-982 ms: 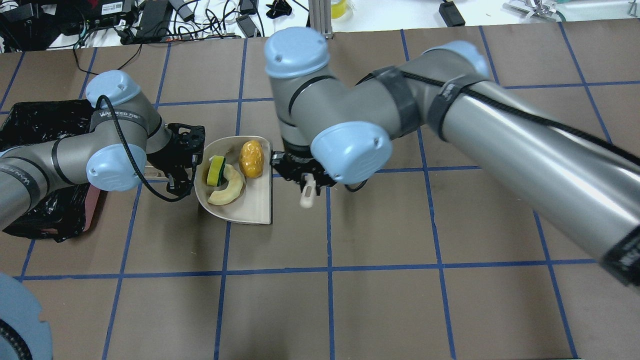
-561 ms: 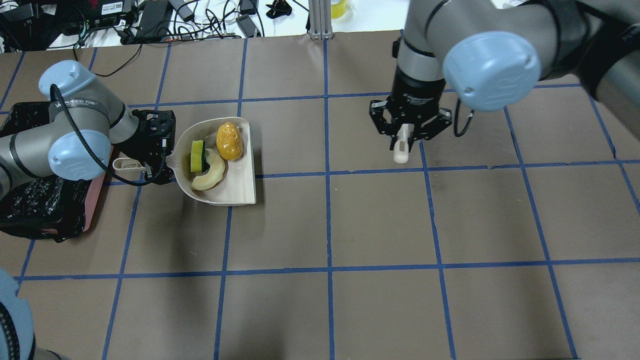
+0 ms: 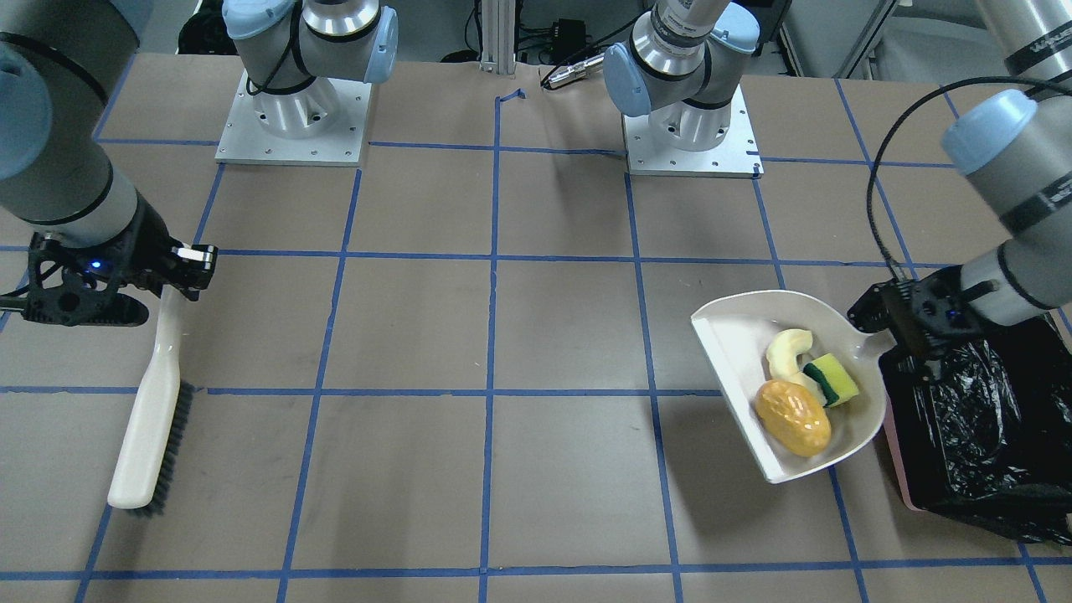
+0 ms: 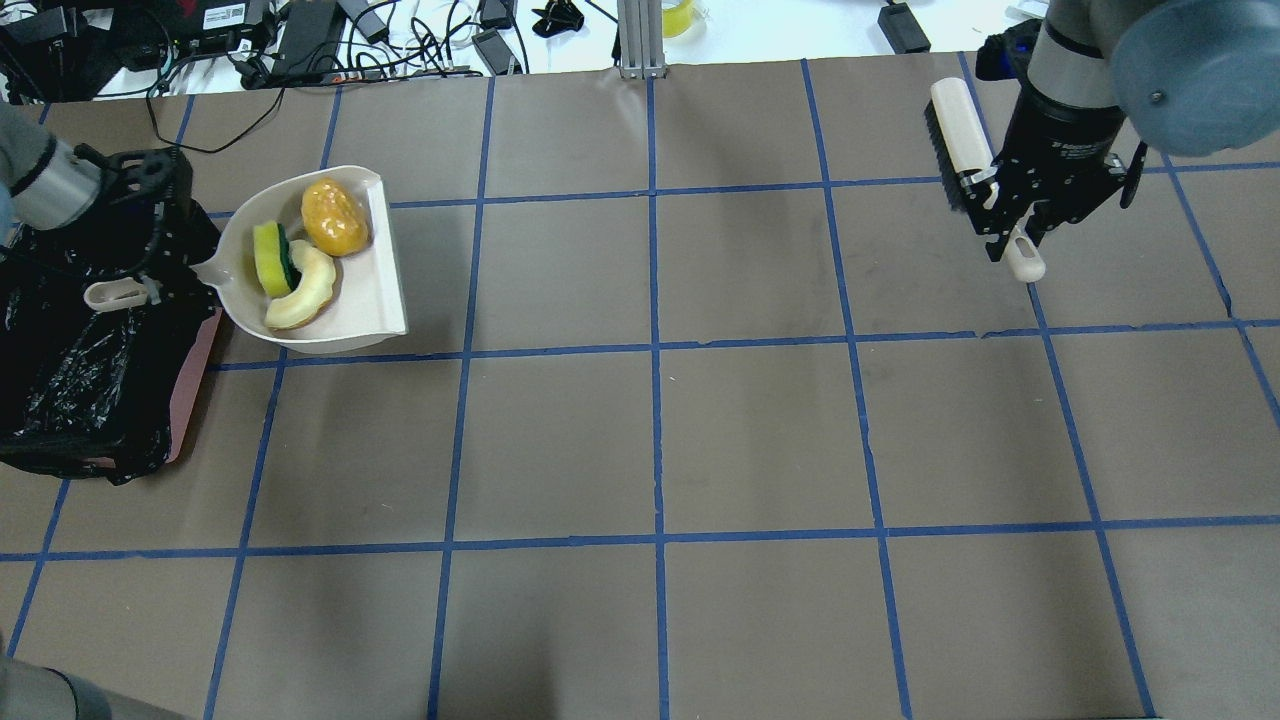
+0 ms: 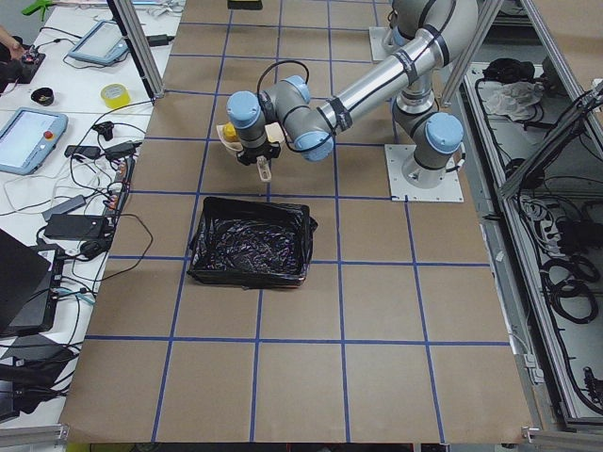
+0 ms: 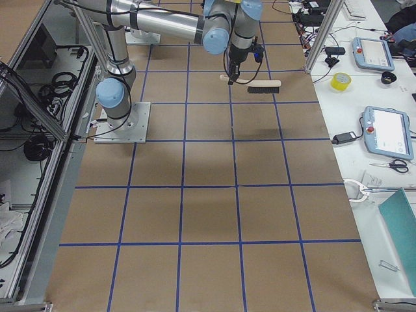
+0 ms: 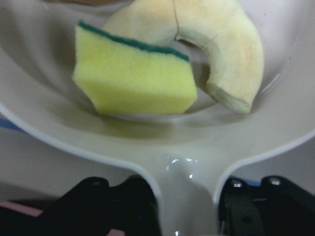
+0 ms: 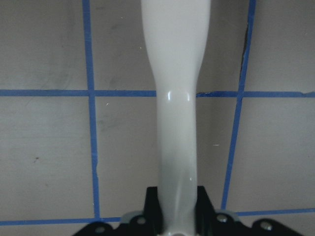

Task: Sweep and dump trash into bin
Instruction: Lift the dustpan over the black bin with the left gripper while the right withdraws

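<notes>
Three pieces of trash (image 4: 335, 218) in the dustpan (image 4: 375, 290); bin (image 4: 80, 380) just beside.

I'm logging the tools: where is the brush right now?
The brush is held by the right gripper at the overhead view's upper right, far from the dustpan.

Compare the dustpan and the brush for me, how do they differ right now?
The dustpan is a wide scoop carrying the trash; the brush is long, narrow and carries nothing. The dustpan is next to the bin, held by the left gripper; the brush is far across the table, held by the right gripper. Both are off-white plastic, each gripped by its handle.
</notes>
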Robot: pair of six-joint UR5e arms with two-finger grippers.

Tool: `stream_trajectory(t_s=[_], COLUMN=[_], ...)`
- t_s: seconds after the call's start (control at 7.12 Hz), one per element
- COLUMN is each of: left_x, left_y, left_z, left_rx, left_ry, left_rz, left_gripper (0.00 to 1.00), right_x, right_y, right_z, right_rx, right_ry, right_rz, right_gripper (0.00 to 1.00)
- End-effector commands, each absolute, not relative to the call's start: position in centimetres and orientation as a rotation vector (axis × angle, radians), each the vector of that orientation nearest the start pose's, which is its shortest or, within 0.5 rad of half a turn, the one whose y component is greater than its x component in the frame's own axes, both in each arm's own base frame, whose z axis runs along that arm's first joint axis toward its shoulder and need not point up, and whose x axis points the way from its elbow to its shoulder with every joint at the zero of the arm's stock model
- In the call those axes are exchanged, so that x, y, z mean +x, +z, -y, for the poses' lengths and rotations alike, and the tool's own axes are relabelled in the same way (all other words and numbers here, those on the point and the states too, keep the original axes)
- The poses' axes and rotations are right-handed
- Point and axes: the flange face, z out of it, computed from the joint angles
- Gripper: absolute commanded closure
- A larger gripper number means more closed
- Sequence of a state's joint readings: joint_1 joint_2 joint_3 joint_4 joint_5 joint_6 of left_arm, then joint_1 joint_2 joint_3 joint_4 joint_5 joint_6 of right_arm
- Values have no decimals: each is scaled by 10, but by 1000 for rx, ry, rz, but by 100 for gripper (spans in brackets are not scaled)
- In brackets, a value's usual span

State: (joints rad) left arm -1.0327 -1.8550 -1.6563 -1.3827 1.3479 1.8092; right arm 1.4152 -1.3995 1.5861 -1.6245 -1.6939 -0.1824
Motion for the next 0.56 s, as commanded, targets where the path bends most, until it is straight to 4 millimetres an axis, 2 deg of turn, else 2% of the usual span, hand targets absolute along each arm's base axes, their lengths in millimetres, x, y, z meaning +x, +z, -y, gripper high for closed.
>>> stream_trajectory(t_s=[0.0, 0.28, 0.42], left_x=[255, 352, 388], left_y=[344, 373, 376], left_z=[536, 508, 491], left_rx=[1790, 1655, 1568], left_ry=[-263, -236, -212], left_rz=[-2870, -2879, -2907], left_gripper=[100, 100, 100], right_x=[-9, -64, -83], right_y=[343, 340, 337], right_z=[586, 584, 583], right_rx=[-96, -81, -29], right_ry=[301, 312, 317], right_rz=[-3256, -3230, -3218], right_gripper=[100, 100, 100])
